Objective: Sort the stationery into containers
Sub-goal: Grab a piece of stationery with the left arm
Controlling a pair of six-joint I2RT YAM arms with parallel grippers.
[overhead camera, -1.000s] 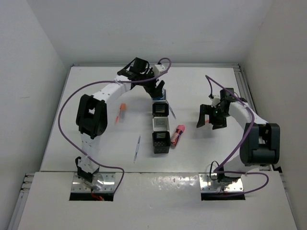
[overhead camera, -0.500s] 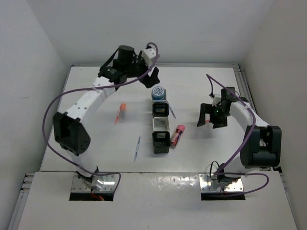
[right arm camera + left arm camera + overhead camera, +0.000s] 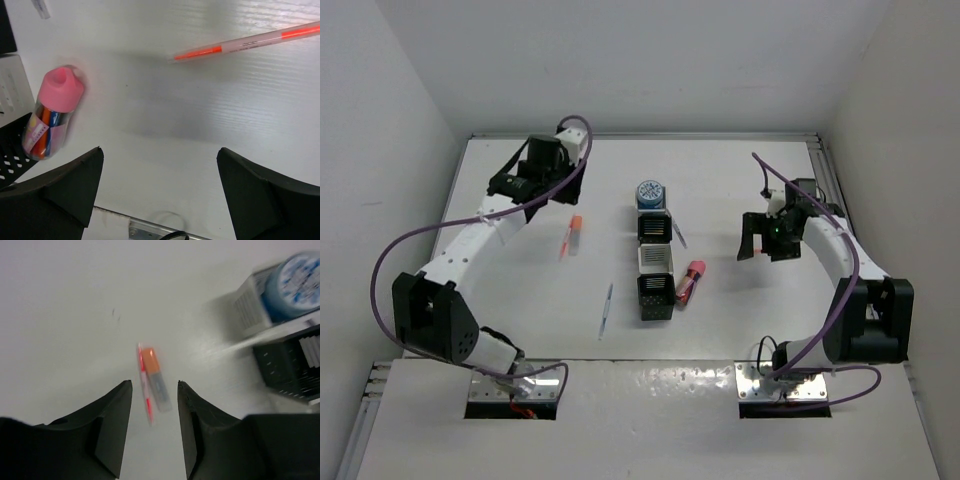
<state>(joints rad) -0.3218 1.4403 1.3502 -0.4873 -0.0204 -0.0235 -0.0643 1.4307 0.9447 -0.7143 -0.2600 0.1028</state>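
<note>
The left fingers [image 3: 154, 386] are spread apart and hold nothing. They hang over the tabletop [image 3: 520, 290]. Right under the gap between them lies the white stick with an orange cap [image 3: 154, 380]. It lies flat, left of the middle and nearer the far edge than the near edge. A thin pen with red marks [image 3: 145, 395] lies just beside the stick, so close that they may touch. I think the step now is to pick up this stick. For that, the left fingers need to go down, one on each side of the stick. They should squeeze it without taking the thin pen too. Then the stick has to go into a free cup. The row of four small square cups [image 3: 655, 262], black mesh and white, runs down the middle of the tabletop from far to near. The round blue-and-white roll [image 3: 651, 192] already sits in the cup at the far end and fills it, so that cup is taken. The right fingers [image 3: 160, 152] are spread wide and also hold nothing, over the right side of the tabletop. To the left of them the stubby marker with a pink cap [image 3: 52, 120] lies on its side, just beside the right of the row, toward the near end. A thin clear pen with orange bands [image 3: 247, 42] lies well apart from the marker. A thin grey pen [image 3: 606, 311] lies left of the row, close to the near edge.
</note>
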